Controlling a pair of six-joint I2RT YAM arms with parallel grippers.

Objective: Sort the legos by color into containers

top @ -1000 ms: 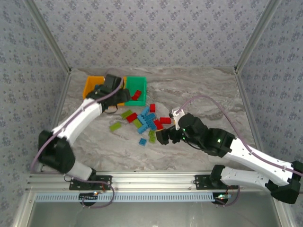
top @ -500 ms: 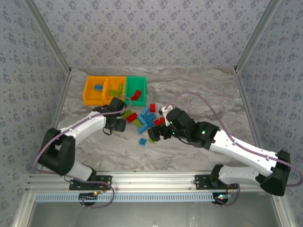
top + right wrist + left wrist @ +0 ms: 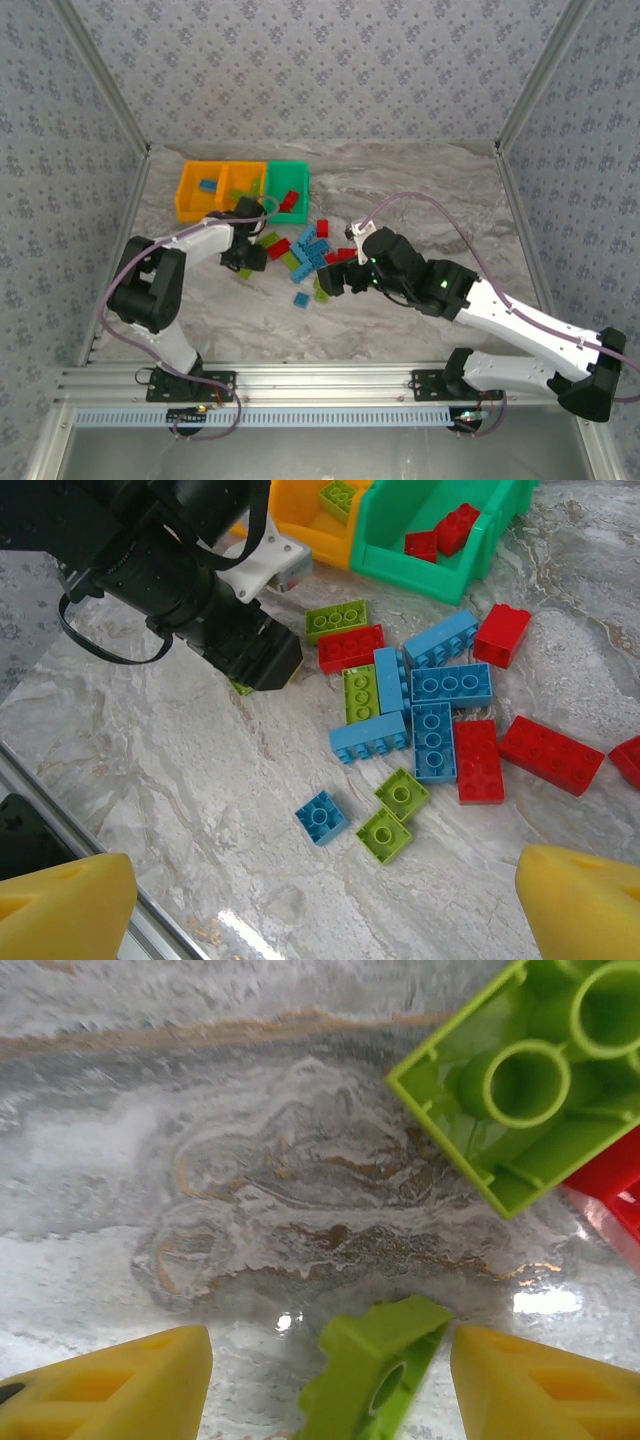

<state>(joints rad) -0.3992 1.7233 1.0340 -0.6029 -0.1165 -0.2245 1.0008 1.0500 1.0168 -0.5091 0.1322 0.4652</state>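
Red, blue and lime legos (image 3: 312, 255) lie in a loose pile mid-table, also seen in the right wrist view (image 3: 430, 705). The containers sit at the back left: two orange bins (image 3: 198, 190) (image 3: 241, 183) and a green bin (image 3: 287, 185) holding red bricks. My left gripper (image 3: 250, 262) is down on the table left of the pile. A lime brick (image 3: 365, 1370) stands tilted between its jaws (image 3: 330, 1345), close to the right finger with a gap on the left. My right gripper (image 3: 335, 283) hovers wide open over the pile's near edge, holding nothing (image 3: 325, 910).
An upturned lime brick (image 3: 520, 1090) and a red brick (image 3: 610, 1185) lie just beyond the left fingers. One small blue brick (image 3: 321, 816) and two small lime bricks (image 3: 392, 815) sit apart at the pile's near side. Bare marble table (image 3: 420, 190) stretches right and back.
The left arm came down from above the bins to the table left of the pile, around a lime brick. The right gripper barely moved, still open.
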